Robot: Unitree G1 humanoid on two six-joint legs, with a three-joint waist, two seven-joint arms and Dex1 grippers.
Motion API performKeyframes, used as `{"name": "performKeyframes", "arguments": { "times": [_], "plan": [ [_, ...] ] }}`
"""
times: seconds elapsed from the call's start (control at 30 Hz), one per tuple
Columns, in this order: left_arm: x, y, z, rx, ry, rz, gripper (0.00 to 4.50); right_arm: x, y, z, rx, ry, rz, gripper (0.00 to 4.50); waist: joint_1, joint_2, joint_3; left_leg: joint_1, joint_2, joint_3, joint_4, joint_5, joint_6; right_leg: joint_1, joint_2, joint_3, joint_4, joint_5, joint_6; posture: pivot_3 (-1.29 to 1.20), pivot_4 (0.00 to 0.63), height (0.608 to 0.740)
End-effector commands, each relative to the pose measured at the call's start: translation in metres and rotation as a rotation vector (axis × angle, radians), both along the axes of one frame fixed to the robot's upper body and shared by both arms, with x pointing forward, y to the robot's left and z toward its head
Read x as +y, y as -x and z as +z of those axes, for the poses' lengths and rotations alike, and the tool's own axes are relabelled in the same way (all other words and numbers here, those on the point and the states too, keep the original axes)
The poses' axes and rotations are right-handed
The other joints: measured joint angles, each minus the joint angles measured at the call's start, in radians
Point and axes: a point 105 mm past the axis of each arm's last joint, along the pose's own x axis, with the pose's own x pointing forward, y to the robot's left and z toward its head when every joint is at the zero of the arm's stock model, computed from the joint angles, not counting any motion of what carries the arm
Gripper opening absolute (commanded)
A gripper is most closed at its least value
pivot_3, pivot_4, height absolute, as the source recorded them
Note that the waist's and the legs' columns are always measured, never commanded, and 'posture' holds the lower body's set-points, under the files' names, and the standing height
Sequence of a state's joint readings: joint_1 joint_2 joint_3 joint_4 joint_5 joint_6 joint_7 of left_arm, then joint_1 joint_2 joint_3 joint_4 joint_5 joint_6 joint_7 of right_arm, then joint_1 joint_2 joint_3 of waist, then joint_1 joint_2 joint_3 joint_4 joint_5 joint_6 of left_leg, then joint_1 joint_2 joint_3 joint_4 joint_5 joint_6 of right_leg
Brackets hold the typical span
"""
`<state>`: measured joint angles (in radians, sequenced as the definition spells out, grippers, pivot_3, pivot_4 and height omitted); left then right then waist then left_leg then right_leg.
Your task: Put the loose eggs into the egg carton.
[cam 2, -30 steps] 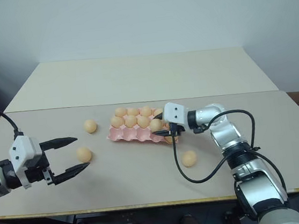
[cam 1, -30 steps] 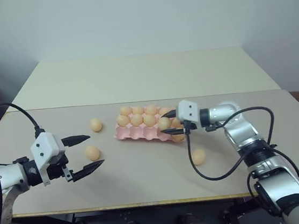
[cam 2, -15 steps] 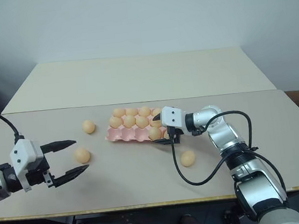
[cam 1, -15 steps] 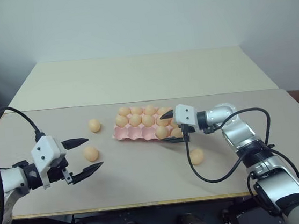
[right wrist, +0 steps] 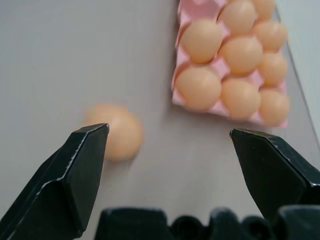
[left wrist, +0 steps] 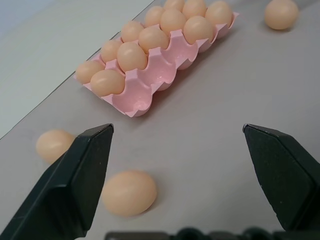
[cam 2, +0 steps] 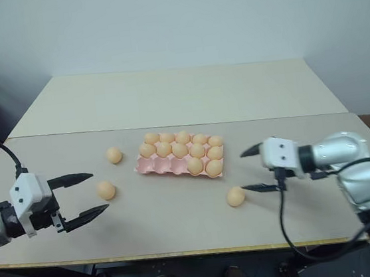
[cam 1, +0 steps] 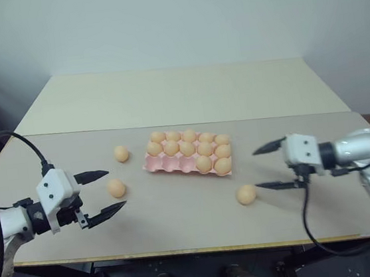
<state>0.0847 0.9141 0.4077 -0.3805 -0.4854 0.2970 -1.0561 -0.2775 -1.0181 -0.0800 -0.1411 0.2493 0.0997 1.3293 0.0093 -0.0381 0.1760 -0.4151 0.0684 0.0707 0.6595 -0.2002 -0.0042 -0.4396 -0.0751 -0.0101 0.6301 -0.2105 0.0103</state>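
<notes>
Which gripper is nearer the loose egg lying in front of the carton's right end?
Right. The right gripper hangs open just beside that egg; the left gripper is across the table.

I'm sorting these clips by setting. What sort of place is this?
Probably a robot test room or lab, not a kitchen: two plain tables pushed together against a bare white wall, with nothing laid out but a pink egg carton and three loose eggs.
</notes>
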Motion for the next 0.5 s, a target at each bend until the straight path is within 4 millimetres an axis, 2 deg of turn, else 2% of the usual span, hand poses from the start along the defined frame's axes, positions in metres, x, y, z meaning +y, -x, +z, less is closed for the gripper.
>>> {"name": "performKeyframes", "arguments": {
  "times": [0.03,0.2,0.5],
  "plan": [
    [0.004,0.003,0.011,-0.049,-0.031,-0.005,4.5,-0.012,0.017,0.022,-0.031,0.021,-0.003,4.49,-0.004,0.0,0.0,0.0,0.0,0.0,0.0,0.0,0.0,0.0,0.0,0.0,0.0,0.0,0.0,0.0,0.15,0.74],
    [0.009,0.005,0.009,-0.039,-0.03,0.009,4.5,-0.028,0.031,0.026,-0.011,0.056,-0.055,4.49,-0.005,0.0,0.0,0.001,0.0,0.0,0.0,0.0,0.0,0.0,0.0,0.0,0.0,0.0,0.0,0.0,0.15,0.74],
    [0.013,0.002,0.012,-0.042,-0.034,0.013,4.5,-0.034,0.034,0.024,-0.016,0.063,-0.092,4.49,0.001,0.0,0.0,0.0,0.0,0.0,0.0,0.0,0.0,0.0,0.0,0.0,0.0,0.0,0.0,0.0,0.15,0.74]
  ]
}}
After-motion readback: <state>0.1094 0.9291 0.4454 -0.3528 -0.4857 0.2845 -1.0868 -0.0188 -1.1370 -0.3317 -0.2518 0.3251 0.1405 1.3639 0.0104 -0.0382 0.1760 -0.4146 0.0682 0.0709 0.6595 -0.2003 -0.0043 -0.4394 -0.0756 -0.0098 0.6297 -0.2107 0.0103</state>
